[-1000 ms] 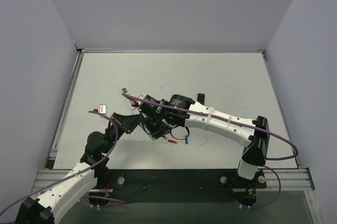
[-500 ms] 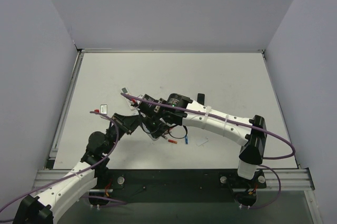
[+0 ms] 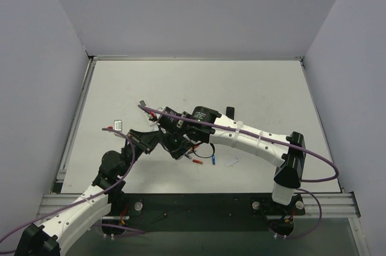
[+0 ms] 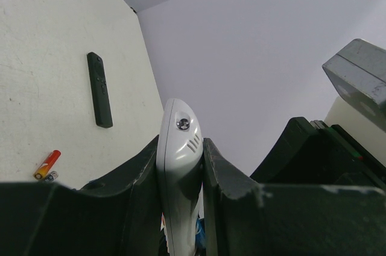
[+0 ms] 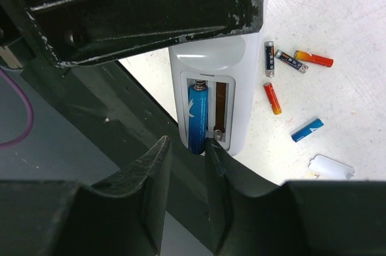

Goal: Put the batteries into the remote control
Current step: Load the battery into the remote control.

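My left gripper [image 4: 181,156] [image 3: 151,140] is shut on the white remote control [image 4: 180,177], held edge-on off the table. In the right wrist view the remote's back [image 5: 241,105] faces the camera with its recess open. One blue battery [image 5: 198,117] lies in the left slot and the right slot is bare. My right gripper [image 5: 186,144] [image 3: 176,143] is at the recess's lower end, jaws slightly apart, its right finger [image 5: 212,147] against the battery's end. The second blue battery [image 5: 307,129] [image 3: 215,160] lies on the table.
Red cells [image 5: 272,98] [image 5: 313,58] and dark cells [image 5: 269,58] lie by the loose white cover [image 5: 332,167] [image 3: 231,162]. A slim black remote [image 4: 99,89] lies further back. The small white item [image 3: 117,124] with red beside it at the left is my left wrist camera.
My right arm has edged a little left toward the held remote. The left arm and the loose cells have hardly moved.
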{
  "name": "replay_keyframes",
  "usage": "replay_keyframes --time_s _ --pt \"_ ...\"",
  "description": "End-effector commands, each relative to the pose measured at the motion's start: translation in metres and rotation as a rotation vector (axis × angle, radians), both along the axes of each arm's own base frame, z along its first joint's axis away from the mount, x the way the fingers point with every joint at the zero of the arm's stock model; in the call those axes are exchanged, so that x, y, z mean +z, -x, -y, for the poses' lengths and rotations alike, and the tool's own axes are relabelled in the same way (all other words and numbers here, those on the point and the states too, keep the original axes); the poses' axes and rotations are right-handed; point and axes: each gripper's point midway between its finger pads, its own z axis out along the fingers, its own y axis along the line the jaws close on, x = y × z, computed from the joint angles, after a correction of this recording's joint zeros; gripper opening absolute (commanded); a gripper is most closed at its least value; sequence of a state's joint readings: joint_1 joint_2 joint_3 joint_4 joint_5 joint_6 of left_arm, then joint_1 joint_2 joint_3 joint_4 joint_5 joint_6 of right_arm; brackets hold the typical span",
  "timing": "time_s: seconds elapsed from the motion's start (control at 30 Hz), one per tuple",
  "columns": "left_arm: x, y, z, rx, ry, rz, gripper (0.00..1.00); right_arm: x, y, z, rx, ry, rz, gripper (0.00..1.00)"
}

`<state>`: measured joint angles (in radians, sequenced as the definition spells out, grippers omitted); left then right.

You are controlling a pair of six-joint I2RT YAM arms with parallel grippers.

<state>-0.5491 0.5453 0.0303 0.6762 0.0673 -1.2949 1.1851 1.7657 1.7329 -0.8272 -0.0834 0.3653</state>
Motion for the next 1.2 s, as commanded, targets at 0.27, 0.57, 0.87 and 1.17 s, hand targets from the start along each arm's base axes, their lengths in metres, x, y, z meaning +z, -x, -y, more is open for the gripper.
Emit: replay_keyframes --time_s 0.27,0.57,0.87,1.17 --pt "-0.035 0.007 -0.006 0.004 0.040 -0.088 0.00 0.013 -0.004 0.006 -0.005 -0.001 0.027 0.38" --pt "-0.045 0.008 -0.003 -0.011 0.060 -0.168 0.00 0.038 -0.002 0.005 0.064 -0.054 0.092 0.44" --pt "-0.033 0.014 0.009 -0.090 0.064 -0.199 0.00 0.083 0.017 0.016 0.439 -0.242 0.249 0.53" --pt "-0.013 0.020 0.022 -0.180 0.065 -0.196 0.00 0.082 0.034 0.025 0.794 -0.403 0.363 0.51"
